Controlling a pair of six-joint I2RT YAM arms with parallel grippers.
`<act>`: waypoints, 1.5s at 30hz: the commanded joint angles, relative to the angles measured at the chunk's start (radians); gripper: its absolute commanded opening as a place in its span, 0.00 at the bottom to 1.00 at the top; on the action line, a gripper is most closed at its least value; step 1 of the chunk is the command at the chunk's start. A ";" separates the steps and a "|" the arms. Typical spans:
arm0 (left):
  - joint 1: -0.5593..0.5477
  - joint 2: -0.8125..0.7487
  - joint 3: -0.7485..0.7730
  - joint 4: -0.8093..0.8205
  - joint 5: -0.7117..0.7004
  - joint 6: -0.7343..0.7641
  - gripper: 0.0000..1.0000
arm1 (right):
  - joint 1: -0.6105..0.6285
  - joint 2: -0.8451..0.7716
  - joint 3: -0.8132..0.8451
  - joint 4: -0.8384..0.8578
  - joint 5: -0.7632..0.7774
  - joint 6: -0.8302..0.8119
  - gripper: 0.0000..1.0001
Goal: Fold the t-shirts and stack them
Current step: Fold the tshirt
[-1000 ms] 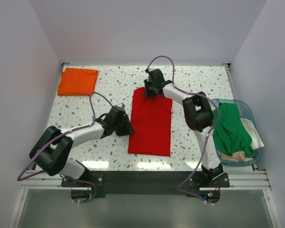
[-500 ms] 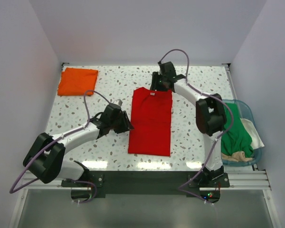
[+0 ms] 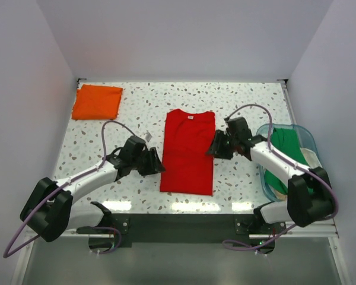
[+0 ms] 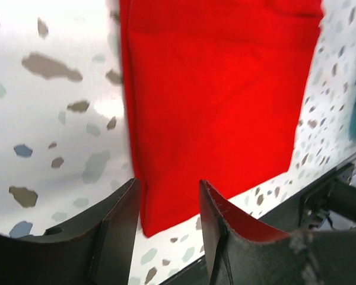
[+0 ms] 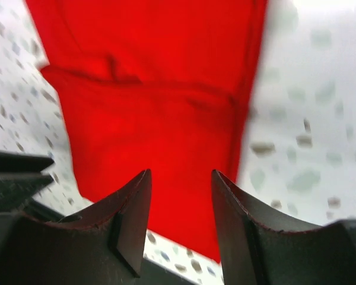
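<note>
A bright red t-shirt [image 3: 188, 151] lies flat in the table's middle, folded to a long rectangle, neck label at the far end; it also shows in the left wrist view [image 4: 219, 89] and the right wrist view [image 5: 154, 107]. My left gripper [image 3: 156, 162] is open and empty at its left edge, low down [image 4: 169, 190]. My right gripper [image 3: 212, 148] is open and empty at its right edge [image 5: 181, 178]. A folded orange t-shirt [image 3: 97, 101] lies at the far left. A green t-shirt [image 3: 286, 160] lies bunched in the tub.
A translucent teal tub [image 3: 311, 142] stands at the right table edge, holding the green shirt and some cream cloth [image 3: 315, 160]. White walls close the table on three sides. The speckled tabletop [image 3: 136, 113] has the dark front rail [image 3: 184, 222] near the arm bases.
My right gripper has left the red shirt's collar and swung near and right to the shirt's right edge. My left gripper shifted slightly nearer along the left edge. The shirt lies still.
</note>
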 commanded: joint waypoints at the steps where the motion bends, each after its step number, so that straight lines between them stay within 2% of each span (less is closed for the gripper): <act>1: 0.006 -0.015 -0.055 0.016 0.088 0.027 0.49 | 0.002 -0.144 -0.167 -0.004 -0.067 0.091 0.48; 2: 0.008 -0.018 -0.081 0.024 0.107 0.024 0.49 | 0.002 -0.212 -0.201 -0.007 -0.067 0.102 0.48; 8: 0.004 -0.007 -0.150 0.069 0.164 0.023 0.49 | 0.003 -0.379 -0.393 -0.044 -0.096 0.146 0.48; 15: 0.000 -0.001 -0.195 0.081 0.189 0.026 0.49 | 0.003 -0.437 -0.519 -0.050 -0.153 0.177 0.47; 28: -0.057 -0.050 -0.224 0.000 0.126 -0.046 0.45 | 0.022 -0.428 -0.597 0.051 -0.233 0.241 0.46; 45: -0.094 -0.014 -0.242 0.036 0.075 -0.098 0.40 | 0.034 -0.336 -0.661 0.203 -0.256 0.276 0.34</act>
